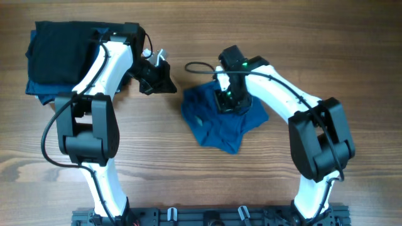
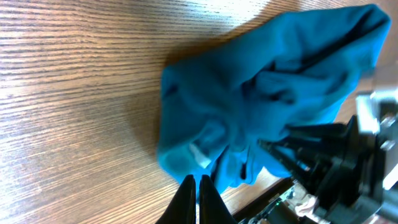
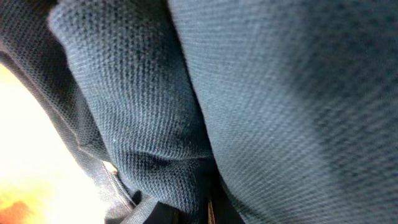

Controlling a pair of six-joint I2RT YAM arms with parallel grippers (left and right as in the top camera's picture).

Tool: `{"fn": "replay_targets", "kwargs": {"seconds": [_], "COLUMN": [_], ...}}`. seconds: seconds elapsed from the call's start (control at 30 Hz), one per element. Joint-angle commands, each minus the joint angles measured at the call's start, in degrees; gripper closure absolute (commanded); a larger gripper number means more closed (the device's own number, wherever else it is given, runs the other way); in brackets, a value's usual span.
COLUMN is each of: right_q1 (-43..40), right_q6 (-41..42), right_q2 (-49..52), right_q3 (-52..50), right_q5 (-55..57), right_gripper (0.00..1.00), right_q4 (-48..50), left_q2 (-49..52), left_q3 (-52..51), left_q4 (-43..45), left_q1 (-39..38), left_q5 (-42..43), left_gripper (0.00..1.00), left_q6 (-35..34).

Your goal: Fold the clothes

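The clothes [image 1: 221,124], a bright blue polo shirt, lie crumpled in a heap right of the table's middle. My right gripper [image 1: 227,100] points down into the heap's upper part. In the right wrist view blue knit fabric [image 3: 249,93] fills the frame, and a fold of it runs down between the shut jaws of the right gripper [image 3: 208,214]. My left gripper [image 1: 169,85] hovers just left of the heap, shut and holding nothing. In the left wrist view its fingertips [image 2: 198,186] are pressed together near the edge of the shirt [image 2: 267,93].
A stack of black and dark navy folded garments [image 1: 59,56] lies at the far left corner, beside the left arm. The right arm's black wrist [image 2: 336,168] shows at the right of the left wrist view. Bare wood table [image 1: 157,144] surrounds the heap.
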Motion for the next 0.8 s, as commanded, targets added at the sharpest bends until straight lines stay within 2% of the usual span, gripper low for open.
{"fn": "replay_targets", "kwargs": {"seconds": [0.0, 0.47, 0.77], "right_q1": [-6.69, -24.04, -26.51], "right_q6": [1.77, -3.17, -4.24], "right_q2": [0.24, -0.02, -4.85], "right_q3": [-0.7, -0.44, 5.64], "right_q5": [6.19, 5.64, 5.44], "right_gripper": [0.95, 0.96, 0.96], "right_q4": [0.79, 1.75, -4.33], "left_q2": [0.7, 0.7, 1.09], "left_q3": [-0.17, -0.17, -0.17], "left_q4": [0.33, 0.81, 8.66], "left_q1": [1.27, 1.14, -4.42], "left_q5": [1.99, 0.57, 0.57], "left_gripper": [0.96, 0.96, 0.96], "left_q6": [2.38, 2.27, -6.36]}}
